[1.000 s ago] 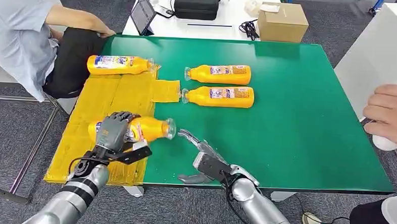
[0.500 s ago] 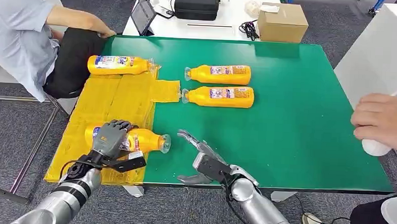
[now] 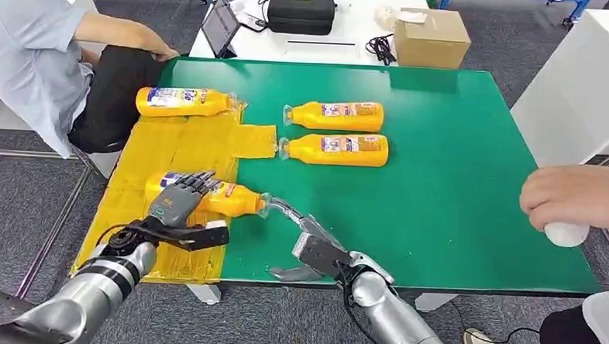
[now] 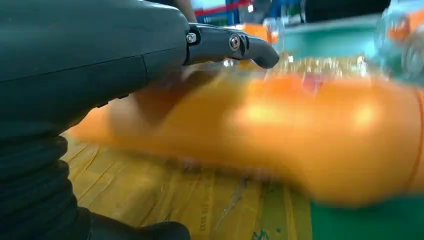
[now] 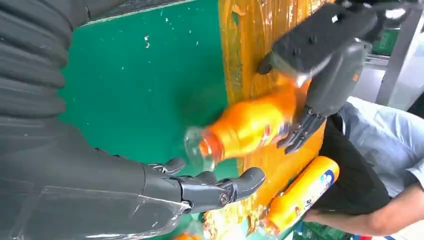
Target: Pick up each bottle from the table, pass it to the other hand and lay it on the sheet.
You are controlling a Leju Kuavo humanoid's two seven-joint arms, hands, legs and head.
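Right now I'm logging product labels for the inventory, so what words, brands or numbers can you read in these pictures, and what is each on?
No text can be read for certain.
Orange plastic bottle on the yellow sheet's far end: blue-and-white label, print too small.
Two orange bottles on the green table: labels too small.
Orange bottle by the left hand: label blurred.
Yellow sheet: small dark print, illegible.

left hand (image 3: 177, 204) open — right hand (image 3: 304, 240) fingers spread
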